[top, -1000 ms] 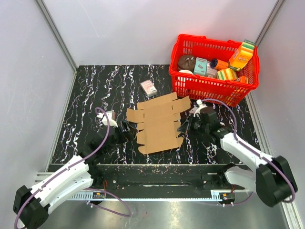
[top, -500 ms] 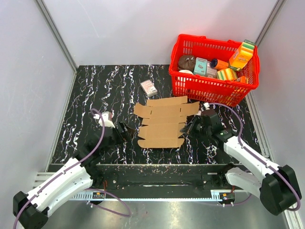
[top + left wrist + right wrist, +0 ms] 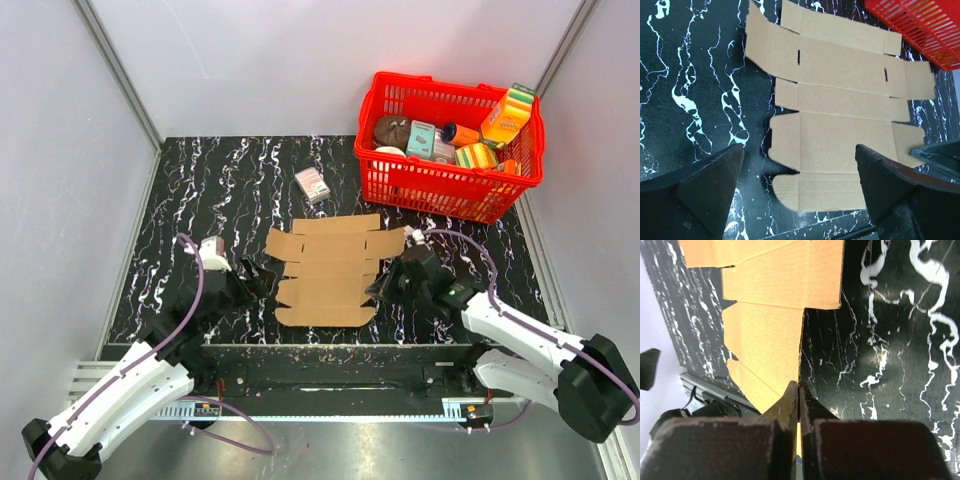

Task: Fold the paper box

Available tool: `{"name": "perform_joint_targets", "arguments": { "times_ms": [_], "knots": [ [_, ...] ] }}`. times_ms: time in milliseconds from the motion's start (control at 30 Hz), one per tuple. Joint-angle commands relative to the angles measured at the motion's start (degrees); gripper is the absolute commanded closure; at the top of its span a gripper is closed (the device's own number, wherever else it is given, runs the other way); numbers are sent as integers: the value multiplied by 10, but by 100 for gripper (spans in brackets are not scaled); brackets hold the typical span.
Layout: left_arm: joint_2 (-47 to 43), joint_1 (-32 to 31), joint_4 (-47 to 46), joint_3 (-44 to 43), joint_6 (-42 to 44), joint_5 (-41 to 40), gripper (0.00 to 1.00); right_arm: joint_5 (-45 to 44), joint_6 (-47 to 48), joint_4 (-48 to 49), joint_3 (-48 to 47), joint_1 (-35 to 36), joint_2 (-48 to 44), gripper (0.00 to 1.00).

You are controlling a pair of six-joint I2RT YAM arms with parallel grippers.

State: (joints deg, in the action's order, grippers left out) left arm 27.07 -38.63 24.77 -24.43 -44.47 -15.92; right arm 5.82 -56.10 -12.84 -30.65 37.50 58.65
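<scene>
The paper box lies as a flat, unfolded brown sheet (creases, slots and flaps facing up) near the middle of the black marbled table, its long panels running left to right. The right gripper is at the sheet's right edge, fully closed, with the edge of a flap pinched between its fingers; the right wrist view shows cardboard running into the closed tips. The left gripper sits just beside the sheet's left edge with its jaws spread wide, holding nothing. A red basket of groceries stands at the far right of the table, and a small printed carton lies beyond the sheet, apart from it.
</scene>
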Motion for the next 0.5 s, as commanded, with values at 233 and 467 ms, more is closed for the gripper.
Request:
{"name": "perform_joint_targets", "arguments": {
  "times_ms": [233, 467],
  "knots": [
    [-40, -2, 26, -5, -19, -8, 1, -165, -149, 84, 70, 109, 8, 98],
    [-25, -2, 26, -8, -12, -7, 1, -208, -179, 120, 39, 185, 78, 70]
  ]
}}
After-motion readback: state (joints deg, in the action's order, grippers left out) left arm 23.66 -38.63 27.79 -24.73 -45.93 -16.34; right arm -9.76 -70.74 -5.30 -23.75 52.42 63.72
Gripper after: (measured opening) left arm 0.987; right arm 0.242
